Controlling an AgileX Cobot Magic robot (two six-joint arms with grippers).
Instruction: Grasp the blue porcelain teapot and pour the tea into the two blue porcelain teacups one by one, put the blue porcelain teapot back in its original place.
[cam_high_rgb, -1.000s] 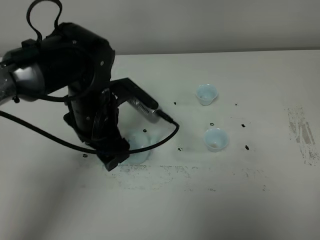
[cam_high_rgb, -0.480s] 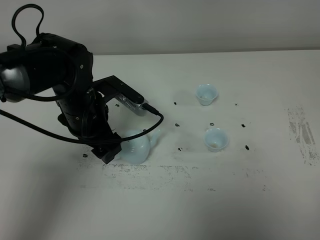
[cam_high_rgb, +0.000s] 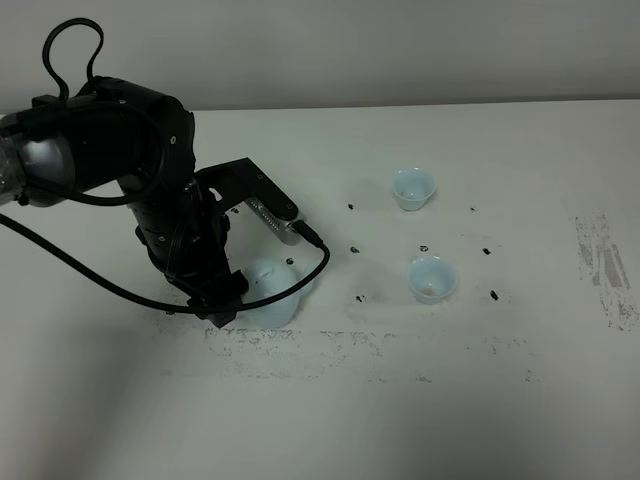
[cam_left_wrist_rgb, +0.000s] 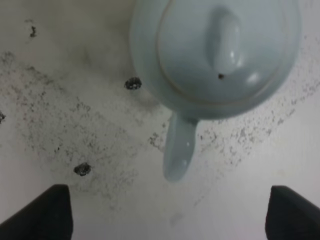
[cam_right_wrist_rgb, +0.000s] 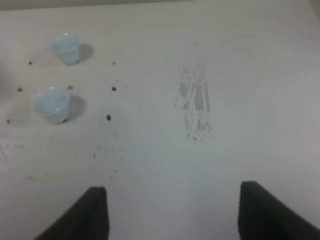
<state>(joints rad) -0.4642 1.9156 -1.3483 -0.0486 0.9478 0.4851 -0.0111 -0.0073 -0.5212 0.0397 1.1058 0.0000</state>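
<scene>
"Blue teapot (cam_high_rgb: 275, 300): where is it?"

"On the left half of the table (cam_high_rgb: 480, 420), well in from the far edge, upright, with its lid (cam_left_wrist_rgb: 225, 55) on. My left gripper (cam_left_wrist_rgb: 169, 212) hangs just beside it, on its left and a little toward the near edge."

"Are you holding it?"

"No. My left fingers (cam_left_wrist_rgb: 47, 212) stand wide apart, with only bare, speckled tabletop between them. A short stub (cam_left_wrist_rgb: 177, 152) on the teapot's side points toward that gap and stops short of my fingertips. From above I can tell that it is the handle, not the spout."

"What else is on the table?"

"The far cup (cam_high_rgb: 413, 187) stands upright toward the middle, closer to the far edge. The near cup (cam_high_rgb: 432, 278) stands upright nearer the near edge, about level with the teapot and well apart from it. It has a faint tan fleck at its bottom. I cannot read the inside of the far cup."

"And your other side?"

"My right gripper (cam_right_wrist_rgb: 175, 215) is above the right part of the table, its fingers (cam_right_wrist_rgb: 92, 212) also apart, with nothing between them. A grey scuff (cam_right_wrist_rgb: 195, 105) lies ahead of it, toward the right edge."
</scene>
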